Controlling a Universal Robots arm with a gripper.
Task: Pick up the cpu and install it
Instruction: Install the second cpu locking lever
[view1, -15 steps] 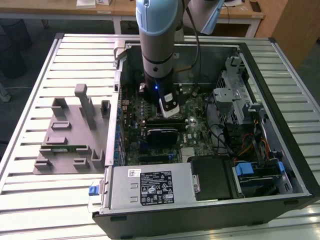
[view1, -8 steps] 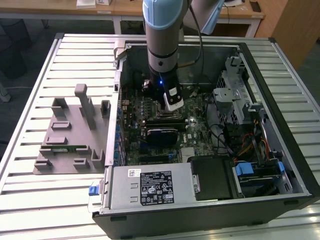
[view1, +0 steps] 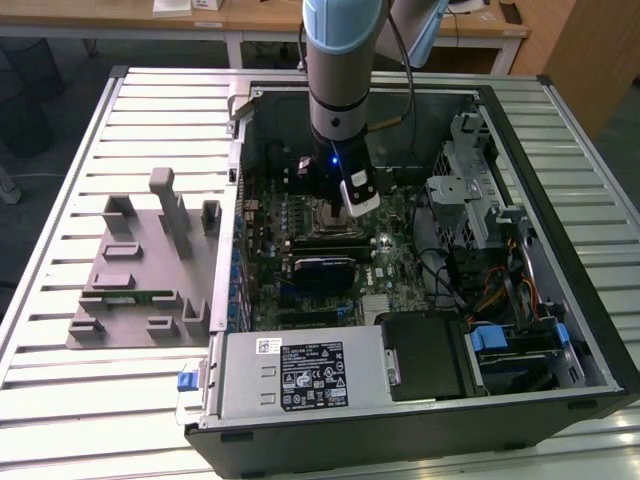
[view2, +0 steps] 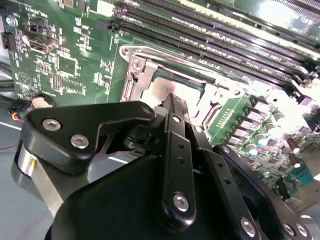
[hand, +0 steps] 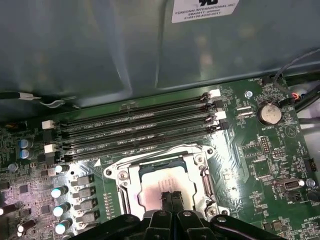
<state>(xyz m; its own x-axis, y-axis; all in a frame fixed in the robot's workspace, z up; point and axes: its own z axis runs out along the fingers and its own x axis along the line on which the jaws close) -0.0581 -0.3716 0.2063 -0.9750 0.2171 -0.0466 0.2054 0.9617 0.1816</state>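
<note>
While my gripper (hand: 171, 200) hangs with its fingers (view2: 172, 107) pressed together just over the cpu (hand: 159, 188), the pale chip lies in the motherboard socket (hand: 161, 182) beside the black memory slots (hand: 140, 127), inside the open computer case (view1: 560, 150).

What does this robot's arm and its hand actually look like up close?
The arm is a thick round tube, pale blue above and dark grey lower down, with a black cable running alongside and a small blue light near the wrist. The hand is black, built from flat linked bars joined by silver screws, with slim fingers.
</note>
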